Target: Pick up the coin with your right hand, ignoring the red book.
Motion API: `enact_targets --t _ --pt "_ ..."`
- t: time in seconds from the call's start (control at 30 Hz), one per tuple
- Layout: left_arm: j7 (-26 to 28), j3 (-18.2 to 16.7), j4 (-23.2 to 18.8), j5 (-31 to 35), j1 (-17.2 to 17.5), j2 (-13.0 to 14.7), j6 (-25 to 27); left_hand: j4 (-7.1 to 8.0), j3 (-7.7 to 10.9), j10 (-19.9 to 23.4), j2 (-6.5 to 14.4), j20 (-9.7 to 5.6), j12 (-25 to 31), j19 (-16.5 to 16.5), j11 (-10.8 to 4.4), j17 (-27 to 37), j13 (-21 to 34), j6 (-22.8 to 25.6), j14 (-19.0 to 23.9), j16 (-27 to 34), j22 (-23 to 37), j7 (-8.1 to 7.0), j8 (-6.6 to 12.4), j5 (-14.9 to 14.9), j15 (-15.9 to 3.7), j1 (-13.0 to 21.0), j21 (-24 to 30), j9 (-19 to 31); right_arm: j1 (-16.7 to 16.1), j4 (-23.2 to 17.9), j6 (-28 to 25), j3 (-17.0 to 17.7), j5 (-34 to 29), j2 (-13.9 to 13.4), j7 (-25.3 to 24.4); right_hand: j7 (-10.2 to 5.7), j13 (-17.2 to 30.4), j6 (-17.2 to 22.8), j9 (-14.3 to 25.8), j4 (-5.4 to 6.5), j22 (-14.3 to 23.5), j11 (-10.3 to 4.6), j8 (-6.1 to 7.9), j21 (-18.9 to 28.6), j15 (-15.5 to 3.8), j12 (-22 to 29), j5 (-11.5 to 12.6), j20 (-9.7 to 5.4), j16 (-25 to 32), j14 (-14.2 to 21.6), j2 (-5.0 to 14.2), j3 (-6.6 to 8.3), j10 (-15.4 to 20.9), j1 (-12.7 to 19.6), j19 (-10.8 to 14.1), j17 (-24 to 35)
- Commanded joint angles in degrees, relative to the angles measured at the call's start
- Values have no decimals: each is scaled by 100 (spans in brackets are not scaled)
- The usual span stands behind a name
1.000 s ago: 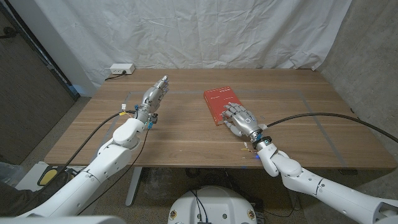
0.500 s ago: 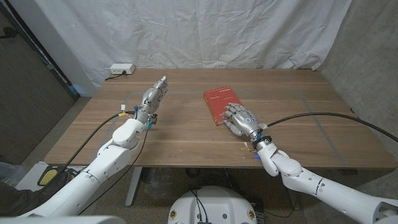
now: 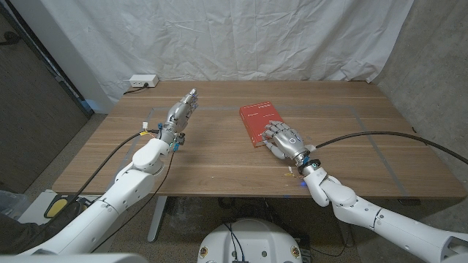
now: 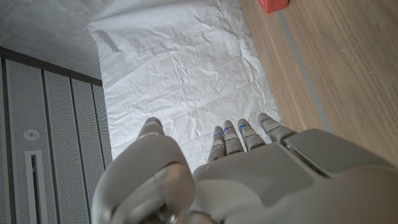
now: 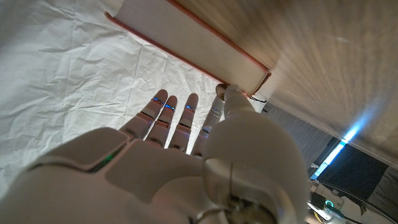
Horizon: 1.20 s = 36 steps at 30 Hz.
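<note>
The red book [image 3: 257, 117] lies on the wooden table [image 3: 219, 164], right of the middle. My right hand [image 3: 284, 140] is over the book's near end, back upward, fingers spread and reaching onto the cover. In the right wrist view the right hand [image 5: 168, 168] has its fingers straight, and its thumb tip touches a corner of the book [image 5: 186, 37]. Nothing shows between its fingers, and what lies beneath the palm is hidden. My left hand [image 3: 179, 117] is raised above the table's left side, fingers straight and holding nothing. The left hand [image 4: 236, 174] also appears in its wrist view.
A white power strip [image 3: 142, 80] sits at the table's far left corner. A white sheet [image 3: 256, 36] hangs behind the table. Thin tape lines [image 3: 380, 146] mark the tabletop. A corner of the red book [image 4: 272, 5] appears in the left wrist view.
</note>
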Motion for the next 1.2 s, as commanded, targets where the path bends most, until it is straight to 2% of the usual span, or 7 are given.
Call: enact_targets --t 0.03,0.23,0.73,1.2 --pt "-7 6 -6 8 -49 20 39 -5 -6 28 44 -83 13 -43 -41 12 19 16 33 3 35 6 10 -21 3 9 23 8 -5 -168 -16 65 -75 -67 67 -65 15 464 -9 14 29 4 34 56 -293 23 -16 -208 41 63 42 16 65 12 51 8" --pt "-14 15 30 12 -96 -5 28 -7 -9 24 46 -87 11 -44 -38 12 19 21 33 3 35 5 12 -22 0 11 23 8 -21 -210 -5 87 -86 -65 79 -27 22 504 -71 -8 37 2 53 68 -294 23 -17 -220 41 71 100 74 79 66 41 20" --pt "-62 48 142 2 -179 -60 -5 -10 -16 20 49 -85 9 -50 -55 12 19 22 32 3 35 12 12 -23 -3 16 22 8 -11 -237 5 120 -166 -61 18 9 32 571 -179 -29 51 -13 92 101 -301 30 -38 -219 40 91 92 117 124 99 44 38" --pt "-19 12 68 21 -190 -12 32 -15 -24 28 52 -83 12 -21 -27 13 19 27 69 17 36 13 14 -24 4 21 36 8 -2 -412 41 183 -271 -177 53 25 42 603 -274 -38 62 -34 116 130 -305 32 -44 -210 45 126 77 139 154 106 50 52"
